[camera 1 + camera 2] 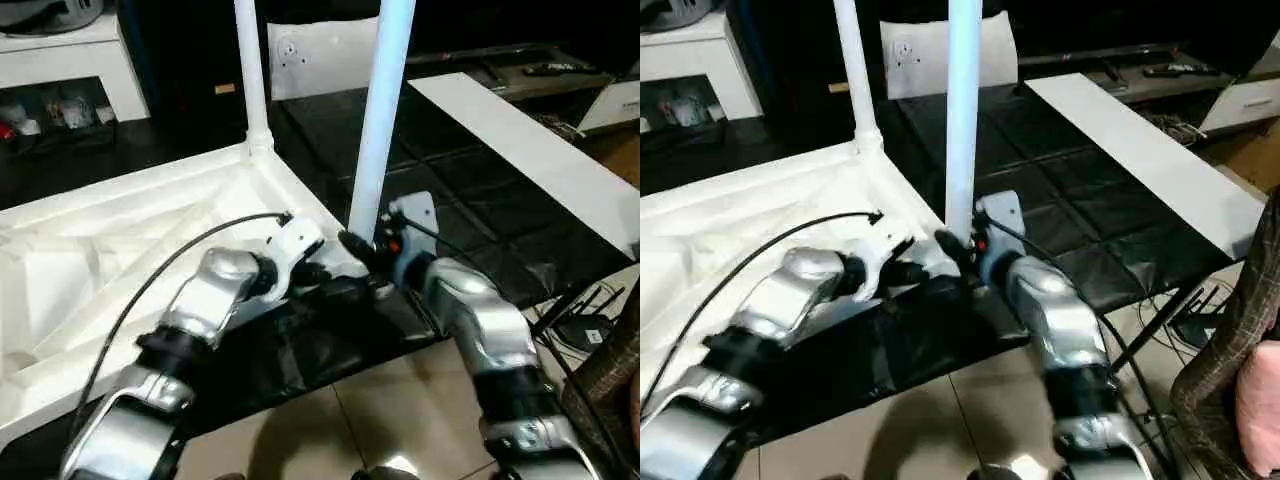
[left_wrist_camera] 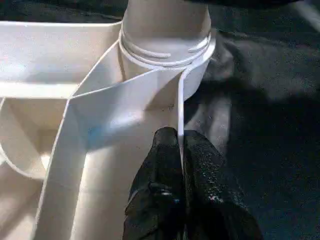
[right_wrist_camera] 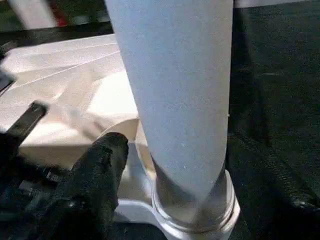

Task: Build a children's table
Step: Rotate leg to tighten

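Observation:
The children's table's white tabletop (image 1: 120, 250) lies upside down, ribbed underside up. One white leg (image 1: 250, 70) stands upright in the far corner socket. A second leg (image 1: 380, 120) stands in the near corner socket (image 2: 165, 55). My left gripper (image 2: 178, 137) is shut on the thin rim wall of the tabletop just beside that socket. My right gripper (image 1: 365, 250) sits at the base of the near leg; one black finger (image 3: 100, 170) stands a little off the leg, and the other is on its right side.
The tabletop rests on a black mat (image 1: 450, 180). A long white flat panel (image 1: 530, 150) lies to the right. A white cabinet (image 1: 70, 60) stands at the back left. Cables (image 1: 585, 320) lie on the tiled floor at the right, beside a patterned fabric chair.

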Available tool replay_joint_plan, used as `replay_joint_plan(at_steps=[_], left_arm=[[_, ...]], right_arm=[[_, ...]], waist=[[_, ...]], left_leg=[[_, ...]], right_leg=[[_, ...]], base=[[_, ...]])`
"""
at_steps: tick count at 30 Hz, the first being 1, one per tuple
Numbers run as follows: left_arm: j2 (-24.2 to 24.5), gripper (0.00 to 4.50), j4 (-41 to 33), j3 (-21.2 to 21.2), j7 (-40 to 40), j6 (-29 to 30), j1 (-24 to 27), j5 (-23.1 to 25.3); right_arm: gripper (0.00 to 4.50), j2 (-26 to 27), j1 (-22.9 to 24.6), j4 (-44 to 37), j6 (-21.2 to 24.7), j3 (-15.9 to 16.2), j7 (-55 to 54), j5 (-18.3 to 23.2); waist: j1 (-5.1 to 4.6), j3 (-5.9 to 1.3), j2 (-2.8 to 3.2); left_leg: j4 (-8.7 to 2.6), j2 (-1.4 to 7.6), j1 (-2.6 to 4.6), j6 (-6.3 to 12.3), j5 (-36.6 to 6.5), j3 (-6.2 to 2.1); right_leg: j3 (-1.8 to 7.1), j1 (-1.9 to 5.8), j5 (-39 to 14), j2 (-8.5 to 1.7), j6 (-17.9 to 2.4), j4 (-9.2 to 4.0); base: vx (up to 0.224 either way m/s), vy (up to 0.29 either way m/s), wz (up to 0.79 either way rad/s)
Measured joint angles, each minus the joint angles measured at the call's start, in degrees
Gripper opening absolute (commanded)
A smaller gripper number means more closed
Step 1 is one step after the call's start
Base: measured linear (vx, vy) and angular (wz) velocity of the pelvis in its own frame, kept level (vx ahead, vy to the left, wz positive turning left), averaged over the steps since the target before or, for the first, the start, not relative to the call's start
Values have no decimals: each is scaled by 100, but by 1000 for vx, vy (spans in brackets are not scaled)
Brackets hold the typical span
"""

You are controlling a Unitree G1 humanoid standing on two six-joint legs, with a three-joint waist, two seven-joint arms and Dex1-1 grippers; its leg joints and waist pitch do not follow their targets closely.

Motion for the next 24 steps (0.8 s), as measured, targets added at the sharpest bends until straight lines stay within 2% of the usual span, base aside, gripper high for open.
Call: replay_joint_plan(at_steps=[4, 8, 13, 16, 20, 22, 24], left_arm=[[358, 0, -43, -139, -692, -537, 154, -124], [793, 0, -76, -268, -1379, -1005, 254, -216], [1157, 0, -187, -550, -2197, -1407, 279, -272], [1290, 0, -180, -639, -2541, -1635, 265, -273], [1386, 0, -171, -783, -2948, -1915, 235, -287], [1392, 0, -171, -869, -3102, -2032, 213, -300], [1391, 0, -170, -907, -3180, -2101, 205, -300]], right_arm=[[379, -704, 254, -313, -112, 287, 1111, 174], [414, -1167, 365, -389, -178, 428, 1987, 359], [414, -1683, 350, -378, -314, 595, 3007, 532], [414, -1937, 281, -309, -467, 667, 3458, 589], [414, -2177, 137, -254, -654, 921, 4097, 584], [389, -2229, 113, -205, -708, 1010, 4420, 587], [389, -2228, 82, -147, -775, 1083, 4539, 589]], waist=[[97, 3, 4], [165, 5, 1], [332, 7, -4], [400, 8, -9], [446, 9, -11], [474, 10, -20], [476, 10, -26]], left_leg=[[0, 2, 2, 0, 0, 0], [10, 4, 23, -1, 2, -2], [30, 3, 20, 1, 2, 1], [32, 3, 22, 2, 2, 1], [31, 4, 21, 2, 2, 0], [32, 4, 20, 2, 2, 1], [33, 4, 20, 2, 2, 1]], right_leg=[[-2, 1, -1, 0, 1, 3], [-4, 3, -13, 0, 22, 6], [-1, 15, 2, -8, -2, 6], [-1, 19, 2, -9, -2, 6], [-3, 20, 1, -9, 0, 8], [-3, 20, 1, -10, 0, 8], [-3, 20, 1, -10, 0, 9]], base=[[0, 0, 0], [0, 0, 0], [0, 0, 0], [0, 0, 0], [0, 0, 0], [0, 0, 0], [0, 0, 0]])
